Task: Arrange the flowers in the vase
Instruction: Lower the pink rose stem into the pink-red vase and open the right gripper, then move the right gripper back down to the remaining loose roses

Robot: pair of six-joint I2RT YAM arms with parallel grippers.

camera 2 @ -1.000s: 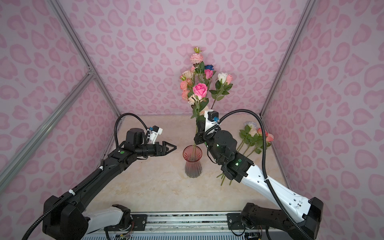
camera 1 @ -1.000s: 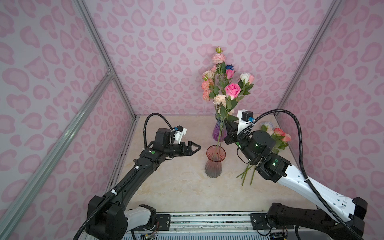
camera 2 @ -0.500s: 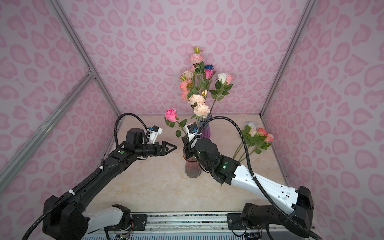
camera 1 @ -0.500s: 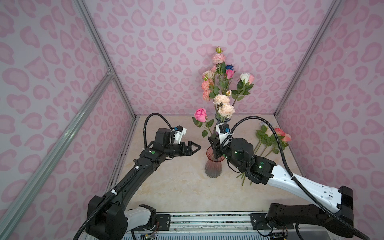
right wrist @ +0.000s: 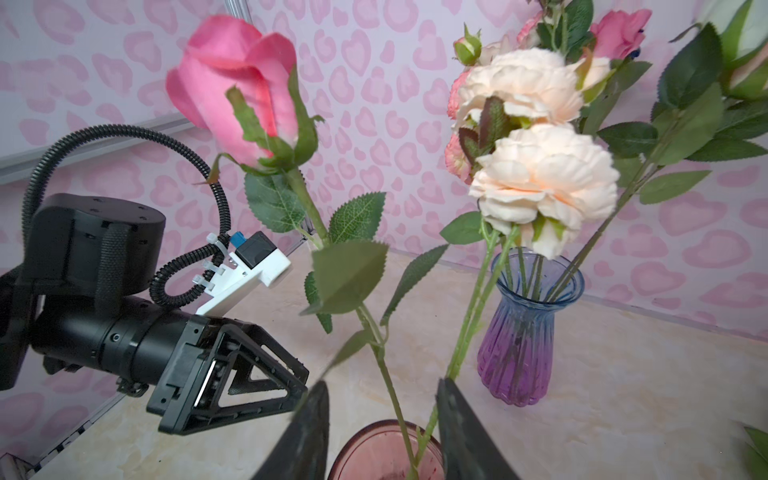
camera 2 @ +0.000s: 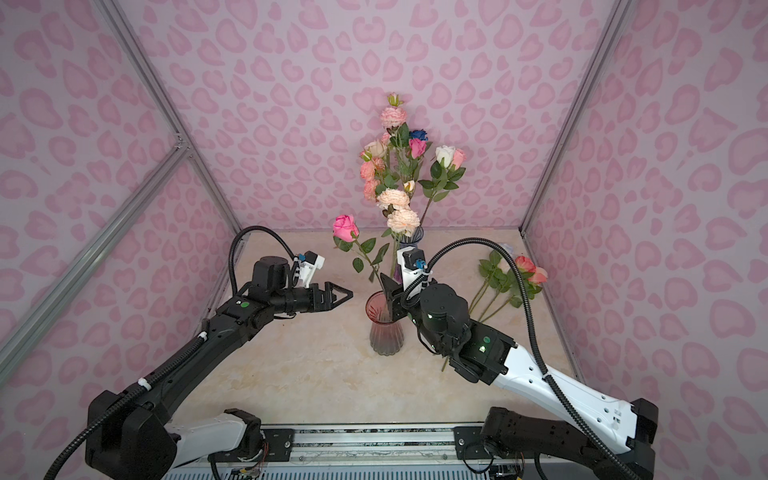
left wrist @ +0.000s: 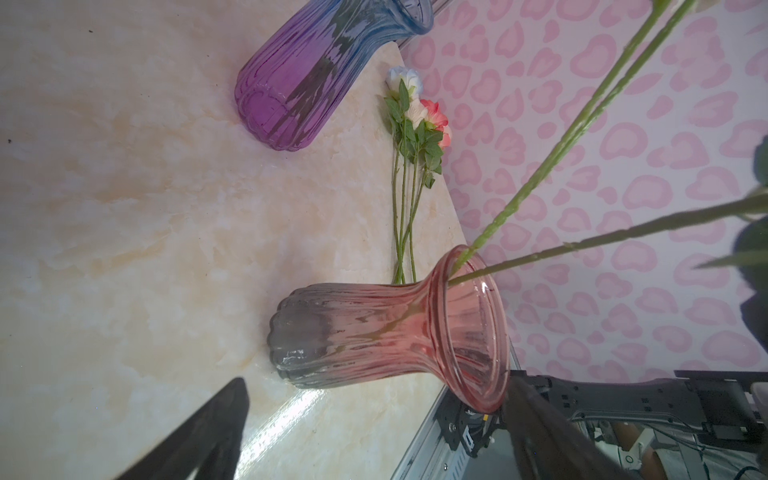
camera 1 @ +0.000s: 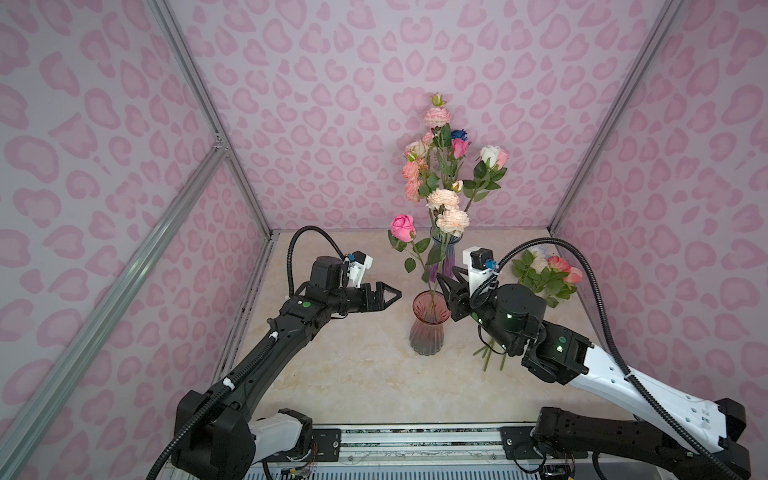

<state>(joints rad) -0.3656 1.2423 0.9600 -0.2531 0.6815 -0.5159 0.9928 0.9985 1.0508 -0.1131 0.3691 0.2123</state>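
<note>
While my right gripper (right wrist: 382, 382) is hovering just over the rim of the pink glass vase (camera 1: 430, 328), its jaws are standing apart and clasping nothing. The green stem of the pink rose (camera 1: 402, 227) is rising between my fingertips (right wrist: 309, 432) without being pinched. The stem of the peach blooms (camera 1: 452, 219) is running close beside one fingertip; I cannot tell whether it is touching. Both stems are sitting in the pink glass vase, the rose leaning toward my left side and the peach blooms tilting back toward the blue-and-purple vase (camera 1: 440, 257). My left gripper (camera 1: 392, 294) is hanging in the air to the left of the pink glass vase, apart from it and pointing at it, jaws spread wide and empty. Behind, the blue-and-purple vase is holding the tall bunch (camera 1: 444, 162) of pink, cream, magenta and blue heads. A few loose flowers (camera 1: 544, 274) are lying flat on the table (camera 1: 353, 365) on my right side, near the wall, their stem ends passing behind my right arm.
</note>
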